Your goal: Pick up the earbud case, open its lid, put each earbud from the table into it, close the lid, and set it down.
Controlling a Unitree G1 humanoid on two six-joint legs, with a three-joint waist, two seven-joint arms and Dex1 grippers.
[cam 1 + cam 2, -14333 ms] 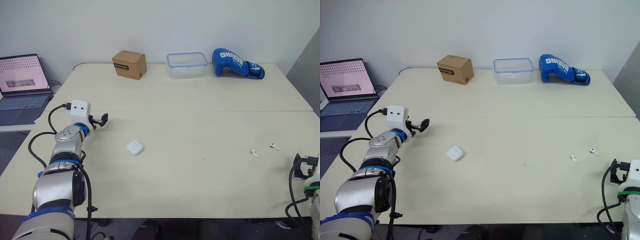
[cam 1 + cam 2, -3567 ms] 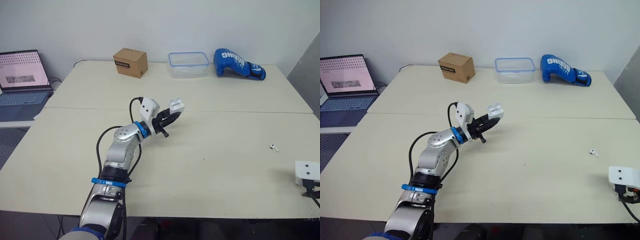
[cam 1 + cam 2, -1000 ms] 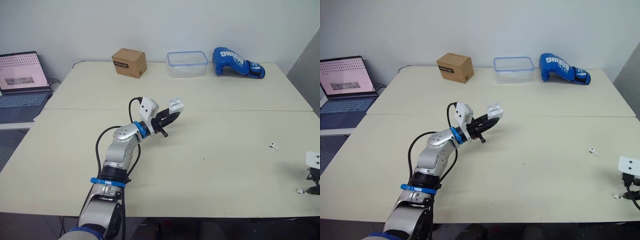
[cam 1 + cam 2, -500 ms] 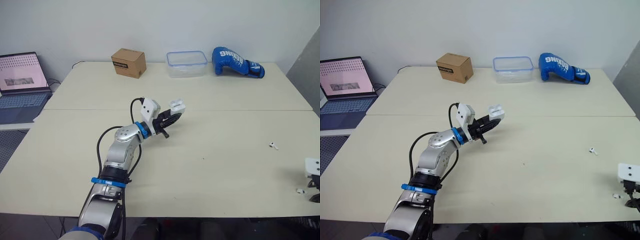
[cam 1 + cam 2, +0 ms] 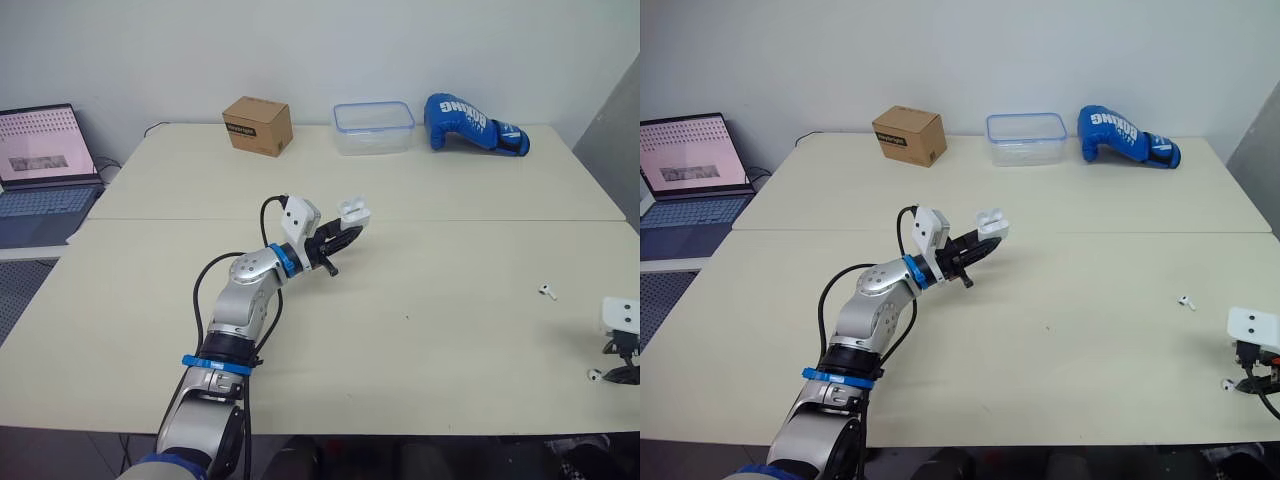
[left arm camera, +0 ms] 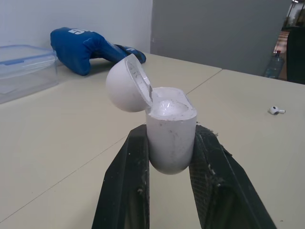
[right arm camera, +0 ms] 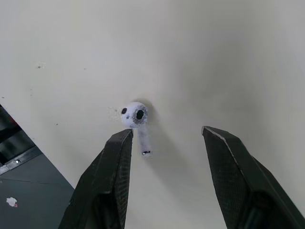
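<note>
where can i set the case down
The widest bare table lies between the earbud case in the left gripper and the far earbud at the right. The near-left corner is bare. Crowded: the back edge with cardboard box, clear container, boxing glove, and the right gripper around the near earbud.

Bright, even indoor light, a soft shadow beside the earbud [image 7: 138,125]

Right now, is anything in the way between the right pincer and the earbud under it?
Nothing visible is in the way. The right pincer is open over the earbud, which lies on the bare table between the two fingers, close to one of them and near the table's edge.
</note>
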